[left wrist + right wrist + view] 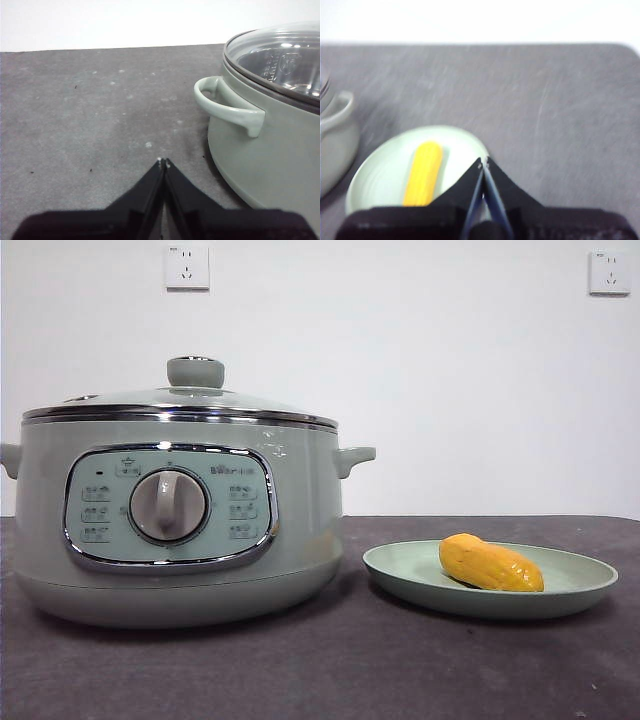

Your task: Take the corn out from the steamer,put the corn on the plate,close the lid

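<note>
Corn point(490, 562): lying on your plate point(400, 565), job done.
Lid point(180, 405): sitting on the steamer point(300, 520), keeping it closed.
Left gripper point(163, 162): pinched together, holding nothing.
Right gripper point(483, 162): pinched together, empty too.

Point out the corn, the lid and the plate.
corn point(490, 563), front view, middle of the cob lying on the plate.
lid point(195, 371), front view, knob on top; lid sits on the steamer.
plate point(375, 172), right wrist view, bare inner surface beside the corn.

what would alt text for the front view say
A pale green steamer with its glass lid closed stands on a dark table. Beside it, yellow corn lies on a shallow green plate. No arm shows.
</note>
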`<state>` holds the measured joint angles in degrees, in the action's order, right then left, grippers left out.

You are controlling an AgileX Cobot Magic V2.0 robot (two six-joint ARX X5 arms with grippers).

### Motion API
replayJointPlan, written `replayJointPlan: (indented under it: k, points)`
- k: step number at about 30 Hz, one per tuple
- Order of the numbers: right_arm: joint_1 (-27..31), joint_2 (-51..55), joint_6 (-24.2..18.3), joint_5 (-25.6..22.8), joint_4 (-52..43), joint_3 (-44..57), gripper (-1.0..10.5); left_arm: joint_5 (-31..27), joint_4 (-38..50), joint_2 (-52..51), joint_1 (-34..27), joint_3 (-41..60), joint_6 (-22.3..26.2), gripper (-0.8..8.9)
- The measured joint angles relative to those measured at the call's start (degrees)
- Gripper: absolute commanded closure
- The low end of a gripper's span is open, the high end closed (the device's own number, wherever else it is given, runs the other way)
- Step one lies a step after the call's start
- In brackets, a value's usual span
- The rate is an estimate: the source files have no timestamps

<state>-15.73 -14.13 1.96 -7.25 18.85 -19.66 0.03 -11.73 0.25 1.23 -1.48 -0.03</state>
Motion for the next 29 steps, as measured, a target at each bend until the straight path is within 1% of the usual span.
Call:
replayJointPlan:
  k: [2,5,9,13,17,20,22,26,29]
  points:
    - [3.7,3.7,-0.9,2.8,-5.5,4.4,9.5,0.0,0.0,0.0,0.0,0.0,0.0,8.17]
    - [6.9,8.1,-2.0,4.7,-11.5,9.9,9.5,0.0,0.0,0.0,0.0,0.0,0.0,8.17]
    - [9.1,12.0,-2.5,5.2,-11.9,14.8,9.5,0.0,0.0,0.0,0.0,0.0,0.0,8.16]
    - [9.5,13.9,-2.6,5.3,-11.8,18.1,9.5,0.0,0.0,0.0,0.0,0.0,0.0,8.17]
    - [9.5,13.9,-2.6,5.7,-9.1,18.8,9.5,0.0,0.0,0.0,0.0,0.0,0.0,8.17]
    - [9.5,13.9,-2.6,5.8,-9.0,18.8,9.5,0.0,0.0,0.0,0.0,0.0,0.0,8.17]
    - [9.5,13.9,-1.2,6.3,-9.0,18.8,9.5,0.0,0.0,0.0,0.0,0.0,0.0,8.17]
    - [9.5,13.9,4.3,7.1,-9.0,18.8,9.5,0.0,0.0,0.0,0.0,0.0,0.0,8.17]
    - [9.5,13.9,6.0,7.1,-9.0,18.8,9.5,0.0,0.0,0.0,0.0,0.0,0.0,8.17]
